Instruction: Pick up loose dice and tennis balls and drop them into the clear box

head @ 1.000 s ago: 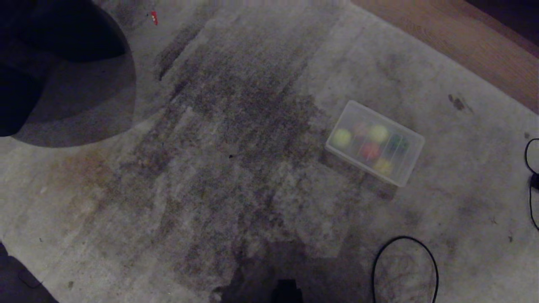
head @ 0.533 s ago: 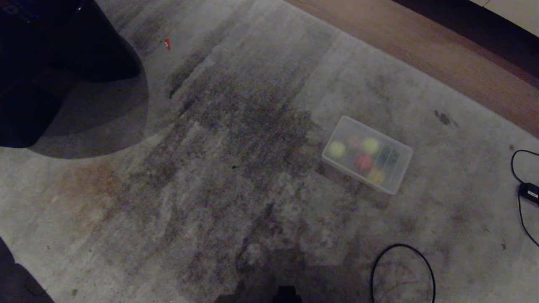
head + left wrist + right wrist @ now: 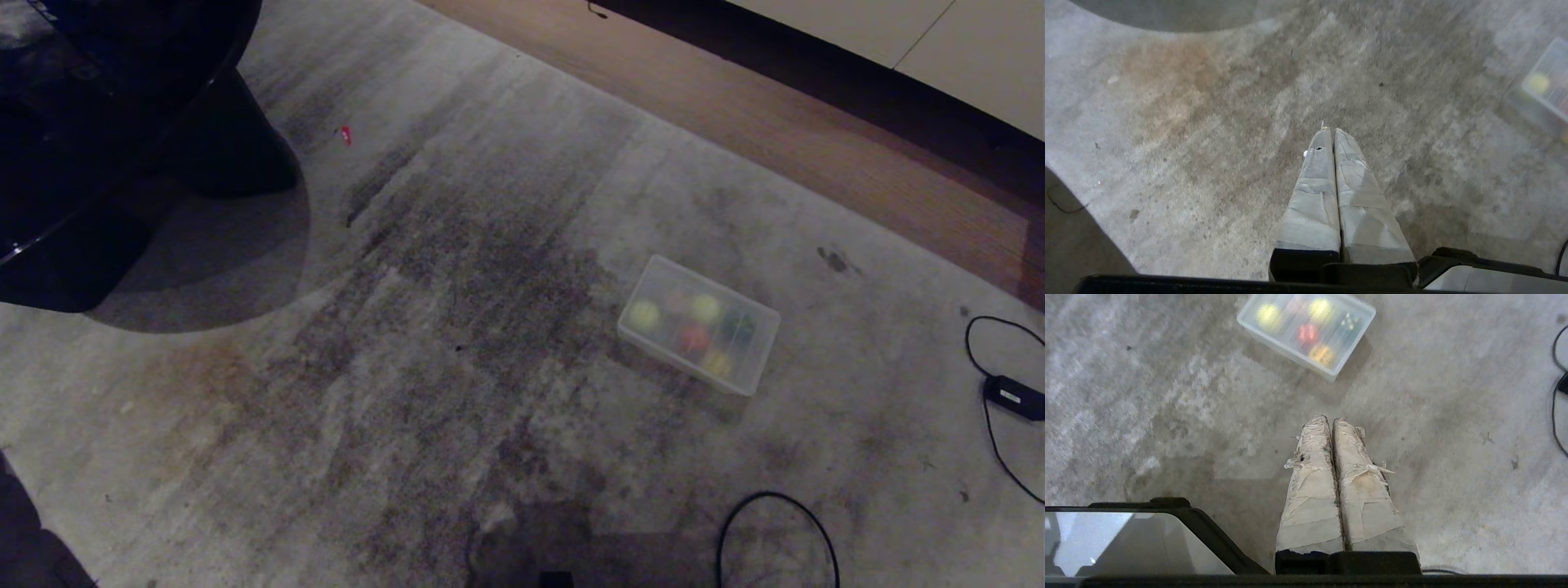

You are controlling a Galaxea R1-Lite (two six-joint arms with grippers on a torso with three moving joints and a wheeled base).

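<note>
The clear box (image 3: 698, 324) sits on the stained grey carpet (image 3: 457, 343), right of the middle in the head view and turned at an angle, a shallow see-through tub with rounded corners and milky-looking walls. Everything's inside it: two yellow-green tennis balls (image 3: 643, 315) toward the far long wall, one at the left end and one more central, plus a red die (image 3: 694, 336), a yellow die (image 3: 718, 362) near the front wall, and a dark green die (image 3: 741, 325) with pale pips toward the right end. There's a faint pinkish-beige shape between the two balls, too blurry to call. The right wrist view shows the same layout, box well ahead of the right claw (image 3: 1329, 420), whose taped fingers are pressed together with nothing in them. The left claw (image 3: 1330, 130) is likewise closed and empty over bare carpet. A small red bit (image 3: 346, 135) lies far off by a dark round base (image 3: 204, 147), and black cables (image 3: 775, 531) lie along the right side.
</note>
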